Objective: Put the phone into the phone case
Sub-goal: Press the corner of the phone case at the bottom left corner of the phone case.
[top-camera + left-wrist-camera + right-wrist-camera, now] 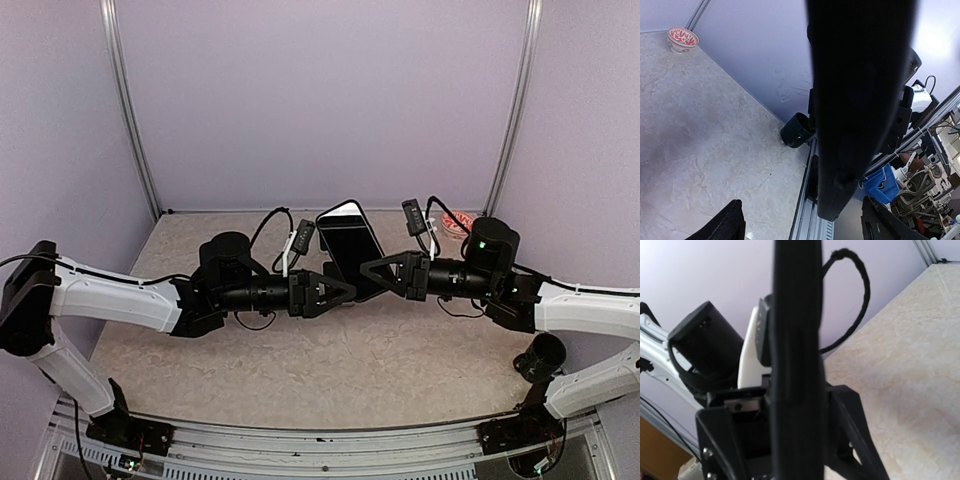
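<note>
The phone point(349, 243) has a black screen and a pale rim. It is held tilted up above the table's middle, between the two arms. My right gripper point(378, 272) is shut on its lower right edge. In the right wrist view the phone point(795, 365) is a dark slab seen edge-on, running down to my hidden fingers. My left gripper point(343, 290) is open at the phone's lower left. In the left wrist view its fingers point(730, 222) stand wide apart on both sides of the phone's end point(860, 110) without touching it. I cannot tell the case from the phone.
A red and white bowl point(455, 225) sits at the back right of the table and also shows in the left wrist view point(682, 39). A dark cup point(545, 357) lies near the right arm's base. The table's metal rail point(807, 210) runs along the near edge.
</note>
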You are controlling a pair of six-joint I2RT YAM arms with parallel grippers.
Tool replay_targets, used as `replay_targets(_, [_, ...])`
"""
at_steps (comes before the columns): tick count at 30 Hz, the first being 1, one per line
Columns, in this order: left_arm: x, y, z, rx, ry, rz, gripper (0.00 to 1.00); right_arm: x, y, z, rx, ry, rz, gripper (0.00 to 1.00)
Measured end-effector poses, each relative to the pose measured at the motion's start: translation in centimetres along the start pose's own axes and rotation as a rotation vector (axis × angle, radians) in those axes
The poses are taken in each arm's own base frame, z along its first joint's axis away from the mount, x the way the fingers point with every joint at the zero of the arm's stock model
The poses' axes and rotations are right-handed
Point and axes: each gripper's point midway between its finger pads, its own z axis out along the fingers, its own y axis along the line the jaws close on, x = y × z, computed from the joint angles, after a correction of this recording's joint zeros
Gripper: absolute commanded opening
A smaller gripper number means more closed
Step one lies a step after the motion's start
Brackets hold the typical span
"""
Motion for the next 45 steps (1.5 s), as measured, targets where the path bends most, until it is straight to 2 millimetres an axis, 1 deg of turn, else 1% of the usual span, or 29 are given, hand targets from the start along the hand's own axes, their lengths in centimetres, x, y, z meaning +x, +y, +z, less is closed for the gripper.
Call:
replay_targets(2, [0.0,0.0,0.2,0.005,-0.001,-0.005,0.74,-0.1,-0.1,0.0,0.004,-0.003,0.002,0.0])
replay_targets(4, [0.0,0.0,0.3,0.013,-0.004,-0.008,0.67,-0.1,-0.1,0.0,0.006,-0.005,0.002,0.0])
replay_targets(10, [-0.5,-0.2,1.0,0.035,-0.011,-0.021,0.52,-0.6,-0.3,-0.1,0.016,-0.027,-0.002,0.0])
replay_targets(14, [-0.5,-0.4,1.4,0.047,-0.006,-0.023,0.45,-1.0,-0.4,-0.2,0.028,-0.044,-0.007,0.0])
replay_targets(18, [0.0,-0.7,1.7,0.065,0.011,-0.024,0.37,-1.3,-0.3,-0.4,0.034,-0.056,-0.014,0.0])
replay_targets(22, [0.4,-1.1,1.8,0.077,0.025,-0.025,0.36,-1.4,-0.3,-0.4,0.035,-0.061,-0.023,0.0])
replay_targets(28, [0.5,-1.1,1.9,0.081,0.028,-0.034,0.37,-1.3,-0.4,-0.5,0.039,-0.062,-0.032,0.0])
replay_targets(37, [0.5,-1.3,2.1,0.104,0.024,-0.059,0.36,-1.2,-0.6,-0.6,0.048,-0.069,-0.038,0.0])
replay_targets(45, [0.5,-1.5,2.1,0.125,0.025,-0.073,0.23,-1.1,-0.7,-0.7,0.055,-0.072,-0.052,0.0])
